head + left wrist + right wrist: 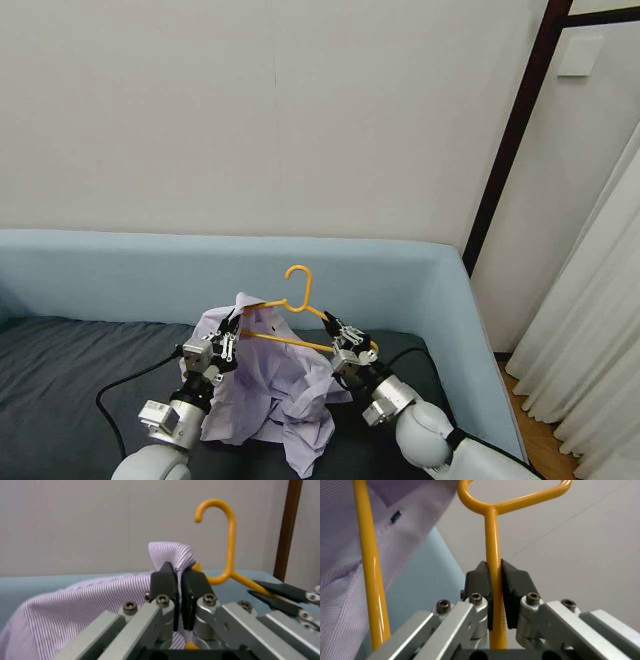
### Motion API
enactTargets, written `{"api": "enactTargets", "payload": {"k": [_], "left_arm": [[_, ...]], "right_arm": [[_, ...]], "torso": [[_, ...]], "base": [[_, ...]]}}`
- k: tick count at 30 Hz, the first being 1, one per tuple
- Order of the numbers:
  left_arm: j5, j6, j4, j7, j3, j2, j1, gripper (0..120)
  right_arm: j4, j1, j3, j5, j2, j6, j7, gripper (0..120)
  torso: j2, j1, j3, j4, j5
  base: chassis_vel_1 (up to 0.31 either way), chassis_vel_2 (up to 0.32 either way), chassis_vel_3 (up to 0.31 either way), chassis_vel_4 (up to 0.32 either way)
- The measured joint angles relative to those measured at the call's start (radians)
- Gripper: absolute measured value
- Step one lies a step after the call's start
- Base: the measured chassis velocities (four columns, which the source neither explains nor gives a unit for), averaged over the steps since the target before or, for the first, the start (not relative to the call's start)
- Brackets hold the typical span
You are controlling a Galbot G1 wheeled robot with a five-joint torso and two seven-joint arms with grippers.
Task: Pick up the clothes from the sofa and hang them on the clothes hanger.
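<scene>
Over the sofa (100, 275), I'm clamping the left gripper (180, 579) on the limp shirt (75, 607) near its collar, the right gripper (495, 579) pinching the stiff hanger (492, 536)

No text, brand, number or sign can be read anywhere. A small dark tag (396, 516) sits on the striped shirt (340, 592), near the yellow hanger (492, 536), but nothing on it can be made out.

wall (250, 110): off-white, behind the right gripper (347, 331) | sofa (120, 275): pale blue back, dark grey seat beneath it | door frame (510, 140): dark, to its right | curtains (590, 340): white, farther right | floor (530, 412): wood
</scene>
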Motion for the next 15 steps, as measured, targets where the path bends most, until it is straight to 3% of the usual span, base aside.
{"api": "enactTargets", "payload": {"k": [15], "left_arm": [[0.066, -0.059, 0.078, 0.013, 0.077, -0.078, -0.02, 0]], "right_arm": [[-0.03, 0.044, 0.009, 0.081, 0.046, 0.001, 0.035, 5]], "torso": [[0.0, 0.0, 0.0, -0.0001, 0.0]], "base": [[0.0, 0.0, 0.0, 0.0]]}}
